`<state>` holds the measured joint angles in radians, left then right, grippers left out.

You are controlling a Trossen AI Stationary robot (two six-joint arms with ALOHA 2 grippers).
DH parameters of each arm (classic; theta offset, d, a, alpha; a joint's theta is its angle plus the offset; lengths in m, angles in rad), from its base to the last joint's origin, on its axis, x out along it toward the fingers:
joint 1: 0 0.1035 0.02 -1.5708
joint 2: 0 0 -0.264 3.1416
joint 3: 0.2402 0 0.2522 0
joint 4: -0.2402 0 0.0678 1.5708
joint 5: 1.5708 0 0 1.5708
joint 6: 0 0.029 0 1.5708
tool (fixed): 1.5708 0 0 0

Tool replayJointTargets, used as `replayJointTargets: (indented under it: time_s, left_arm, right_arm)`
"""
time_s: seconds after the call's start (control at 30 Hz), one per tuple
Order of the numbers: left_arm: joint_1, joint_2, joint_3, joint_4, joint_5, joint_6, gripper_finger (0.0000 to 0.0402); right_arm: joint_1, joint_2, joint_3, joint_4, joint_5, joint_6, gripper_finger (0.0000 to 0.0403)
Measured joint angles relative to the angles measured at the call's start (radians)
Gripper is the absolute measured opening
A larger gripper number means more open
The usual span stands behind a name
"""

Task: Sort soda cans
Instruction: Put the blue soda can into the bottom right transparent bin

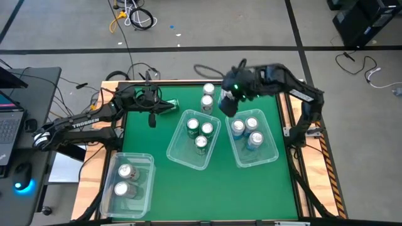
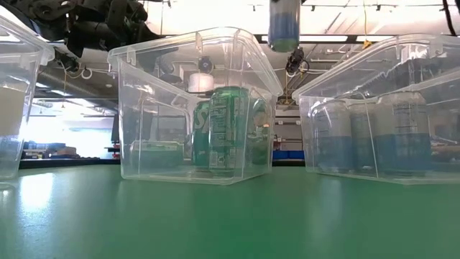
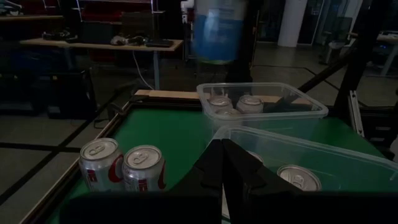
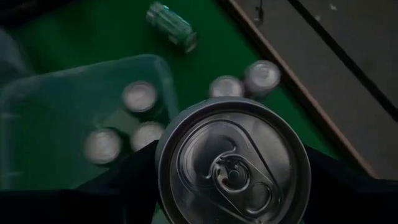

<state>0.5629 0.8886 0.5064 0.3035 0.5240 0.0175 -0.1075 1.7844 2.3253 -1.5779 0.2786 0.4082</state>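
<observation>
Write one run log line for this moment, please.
right gripper: holds blue can in air | left gripper: shut, waiting

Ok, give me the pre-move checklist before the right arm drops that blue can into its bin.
1. Blue can gripped by the right end effector: ok, it hangs in the air, top filling the right wrist view.
2. Blue bin has room: ok, three cans inside, space left.
3. Can is above the blue bin: not ok, it sits over that bin's far left corner.
4. Left end effector out of the way: ok, shut, parked by the lying green can.
5. Green bin clear of the path: ok.
6. Loose silver cans still upright: ok.
</observation>
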Motion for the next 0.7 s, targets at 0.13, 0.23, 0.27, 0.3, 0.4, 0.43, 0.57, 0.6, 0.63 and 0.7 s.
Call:
replayJointTargets:
  time_s: [0.13, 0.23, 0.27, 0.3, 0.4, 0.43, 0.57, 0.6, 0.63, 0.7]
  left_arm:
    - [0.0, 0.0, 0.0, -0.001, 0.0, -0.003, 0.0005]
    - [0.0, 0.0, 0.0, -0.004, 0.0, -0.003, 0.0005]
    - [0.0, 0.0, 0.0, -0.003, 0.0, -0.003, 0.0005]
    - [0.0, 0.0, 0.0, -0.003, 0.0, -0.003, 0.0005]
    - [0.0, 0.0, 0.0, -0.002, 0.0, -0.003, 0.0005]
    - [0.0, 0.0, 0.0, -0.002, 0.0, -0.004, 0.0005]
    - [0.0, 0.0, 0.0, -0.001, 0.0, -0.016, 0.0005]
    - [0.0, 0.0, 0.0, -0.001, 0.0, -0.022, 0.0005]
    - [0.0, 0.0, 0.0, -0.001, 0.0, -0.025, 0.0005]
    - [0.0, 0.0, 0.0, -0.001, 0.0, -0.028, 0.0005]
  right_arm:
    - [0.092, -0.064, -0.077, 0.011, 0.005, 0.113, 0.0287]
    - [0.158, -0.131, -0.205, 0.011, 0.033, 0.222, 0.0287]
    - [0.18, -0.155, -0.262, 0.01, 0.039, 0.261, 0.0287]
    - [0.201, -0.179, -0.315, 0.007, 0.05, 0.304, 0.0287]
    - [0.265, -0.261, -0.491, 0.032, 0.085, 0.423, 0.0287]
    - [0.284, -0.287, -0.548, 0.059, 0.088, 0.455, 0.0287]
    - [0.34, -0.359, -0.759, 0.186, 0.09, 0.541, 0.0287]
    - [0.349, -0.37, -0.804, 0.214, 0.089, 0.555, 0.0287]
    - [0.354, -0.38, -0.843, 0.239, 0.091, 0.566, 0.0287]
    - [0.36, -0.392, -0.911, 0.283, 0.093, 0.579, 0.0287]
